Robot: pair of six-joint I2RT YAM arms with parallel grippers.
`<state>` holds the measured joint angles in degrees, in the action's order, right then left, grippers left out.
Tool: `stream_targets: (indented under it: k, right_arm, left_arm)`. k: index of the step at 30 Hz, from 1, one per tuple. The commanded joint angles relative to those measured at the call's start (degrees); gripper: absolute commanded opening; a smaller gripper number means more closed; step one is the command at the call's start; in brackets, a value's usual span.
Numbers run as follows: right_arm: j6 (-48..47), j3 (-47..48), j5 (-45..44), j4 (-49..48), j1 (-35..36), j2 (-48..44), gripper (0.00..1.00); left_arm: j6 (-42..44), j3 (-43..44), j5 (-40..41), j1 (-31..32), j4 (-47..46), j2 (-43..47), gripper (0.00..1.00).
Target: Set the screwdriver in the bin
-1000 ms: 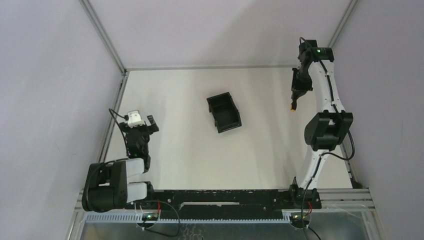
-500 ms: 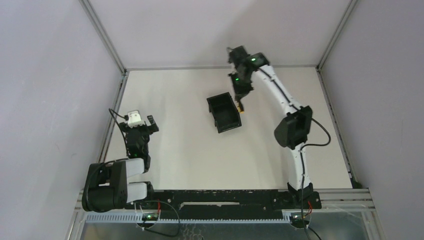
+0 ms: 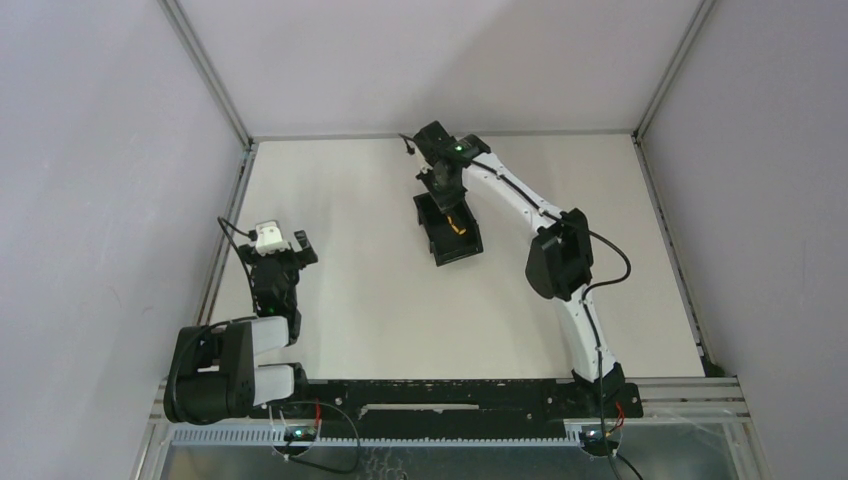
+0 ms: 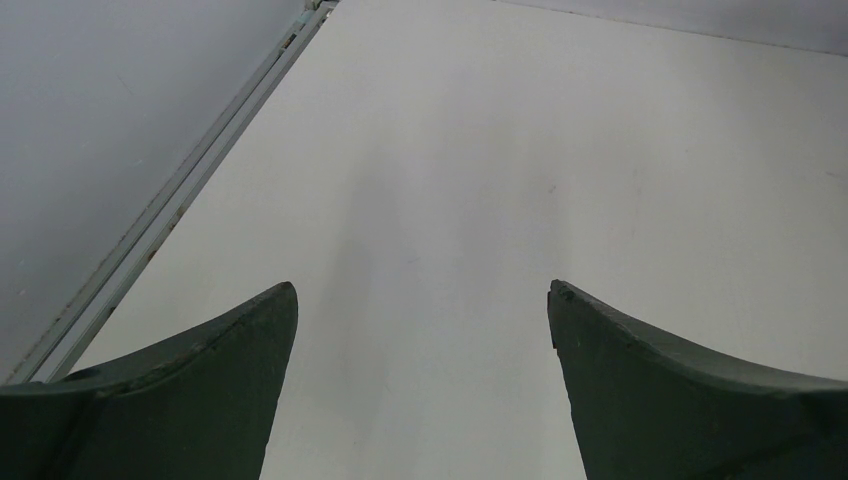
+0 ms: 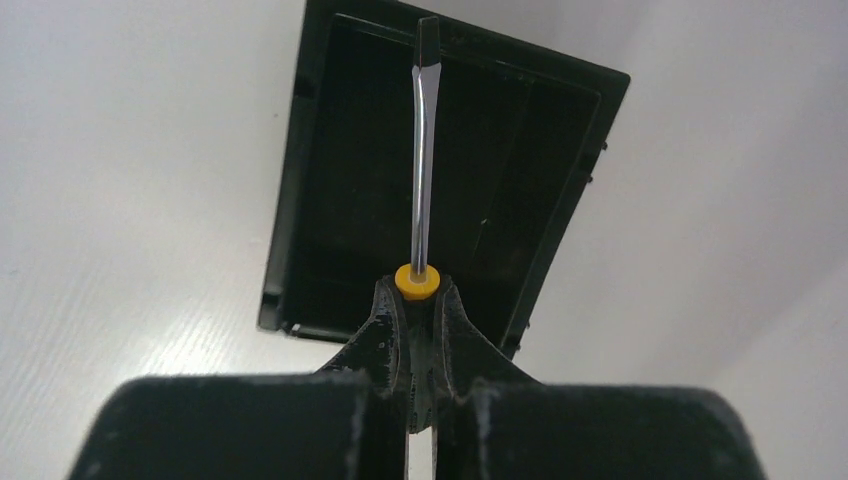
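The black bin sits near the middle of the white table. My right gripper hangs over the bin's far end and is shut on the screwdriver. In the right wrist view the gripper clamps the handle, only its yellow end showing, and the metal shaft of the screwdriver points out over the open bin. My left gripper rests at the left of the table, open and empty; in the left wrist view the gripper has its jaws wide apart over bare table.
A metal frame rail runs along the table's left edge, close to the left gripper. Grey walls enclose the table on three sides. The right arm stretches across the right half of the table.
My right arm has swung left from the far right side to over the bin, carrying the screwdriver. The left arm has not moved.
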<state>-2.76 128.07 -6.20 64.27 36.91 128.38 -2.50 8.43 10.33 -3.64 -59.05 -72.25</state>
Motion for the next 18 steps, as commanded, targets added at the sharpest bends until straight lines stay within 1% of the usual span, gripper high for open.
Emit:
stream_targets:
  k: [1, 7, 8, 10, 13, 16, 18]
  right_arm:
    - [-4.3, -2.5, -2.1, -6.2, 0.7, 3.0, 0.0]
    - [-4.2, -5.7, -1.7, -8.0, 1.1, 5.0, 0.0]
    - [-4.0, -6.2, -1.6, -8.4, 1.1, 5.0, 0.04]
    - [-3.4, -6.6, -1.7, -8.6, 1.3, 5.0, 0.2]
    - [-2.1, -6.5, -2.6, -8.5, 1.4, 4.3, 0.32]
    - [-1.1, -6.3, -3.0, -8.7, 1.4, 2.5, 0.38]
    - [-0.2, -6.0, -3.7, -8.5, 1.3, 0.8, 0.41]
  left_arm:
    - [0.9, 2.5, 0.1, 0.3, -1.9, 0.1, 1.0]
    - [0.9, 2.5, 0.1, 0.3, -1.8, 0.1, 1.0]
    - [0.9, 2.5, 0.2, 0.3, -1.9, 0.1, 1.0]
    - [1.0, 2.5, 0.1, 0.3, -1.9, 0.1, 1.0]
    - [0.9, 2.5, 0.2, 0.3, -1.9, 0.1, 1.0]
    - [1.0, 2.5, 0.2, 0.3, -1.9, 0.1, 1.0]
    - [0.9, 2.5, 0.2, 0.3, -1.9, 0.1, 1.0]
